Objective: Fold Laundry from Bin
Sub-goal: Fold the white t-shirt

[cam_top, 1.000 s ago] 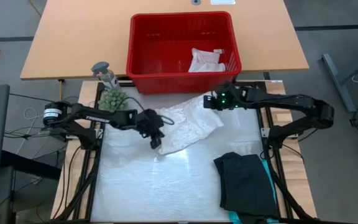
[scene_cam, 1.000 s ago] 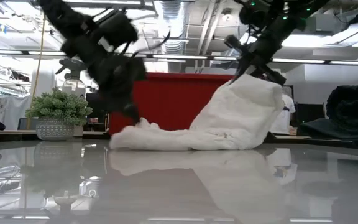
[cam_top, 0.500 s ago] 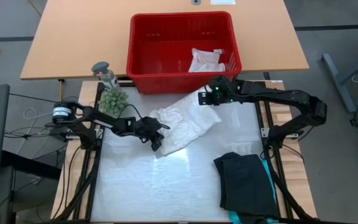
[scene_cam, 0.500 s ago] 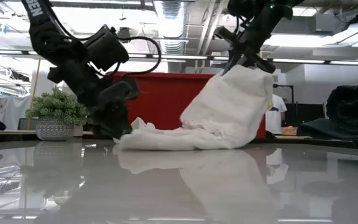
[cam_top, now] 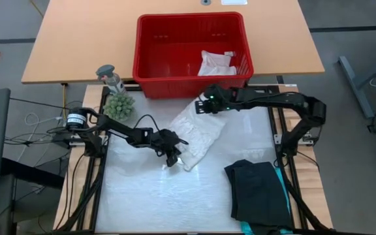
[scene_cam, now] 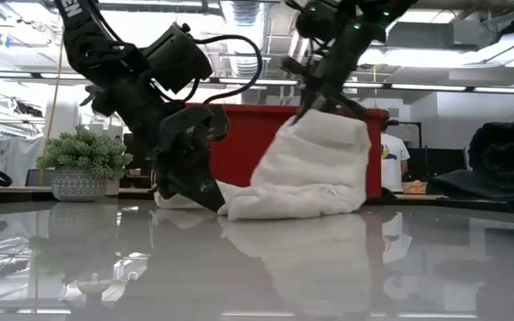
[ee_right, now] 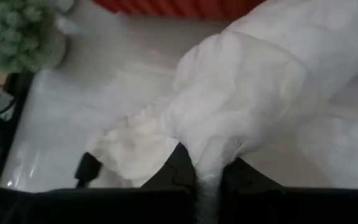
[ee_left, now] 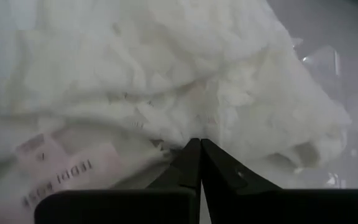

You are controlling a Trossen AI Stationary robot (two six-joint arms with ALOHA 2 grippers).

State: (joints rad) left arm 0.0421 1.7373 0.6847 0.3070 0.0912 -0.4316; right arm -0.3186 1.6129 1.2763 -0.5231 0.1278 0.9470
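Both grippers pinch the white lacy top, which lies on the glossy white table just in front of the red bin. Left gripper is low at the top's near edge, fingers pressed together on a fold of fabric; in the left wrist view the fingertips meet with cloth bunched around them and a sewn label just beside, its print partly legible. Right gripper holds the far edge lifted, so the top hangs as a sagging hump in the low view; the fingers are buried in cloth in the right wrist view, tips hidden.

Small white cloth sits in the bin's right part. Black garment lies at the table's near right corner, a teal strip peeking along its right edge, mostly covered. Potted plant stands at the table's far left corner.
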